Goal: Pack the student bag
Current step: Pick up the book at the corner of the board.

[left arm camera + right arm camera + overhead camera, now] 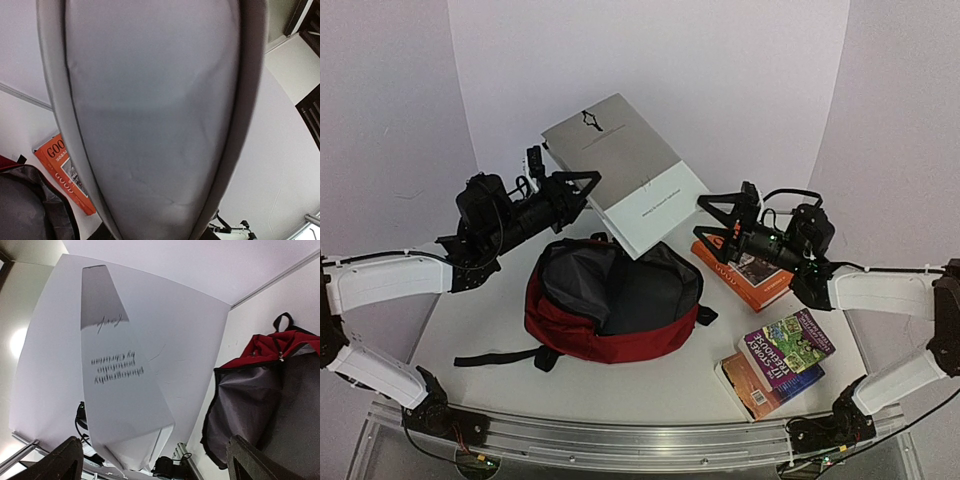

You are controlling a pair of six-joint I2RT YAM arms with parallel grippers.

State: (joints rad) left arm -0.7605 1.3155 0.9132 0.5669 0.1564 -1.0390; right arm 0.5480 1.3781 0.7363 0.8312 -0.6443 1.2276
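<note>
From my end the bag point(610, 340) reads as soft woven cloth, dark red and matt, and its grey lining point(615, 285) has a faint sheen. The big book point(620, 160) has a smooth, matt paper cover; the orange book point(755, 285) looks glossier. The worktop point(660, 385) is smooth matt white, the rail point(620, 432) brushed metal, and the left arm's shell point(390, 280) white plastic.

white arms point(390, 282) — black joints point(485, 205), cables point(790, 191)

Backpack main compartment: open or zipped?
Open. The backpack gapes wide at the mouth, grey lining exposed; the right wrist view shows the same.
</note>
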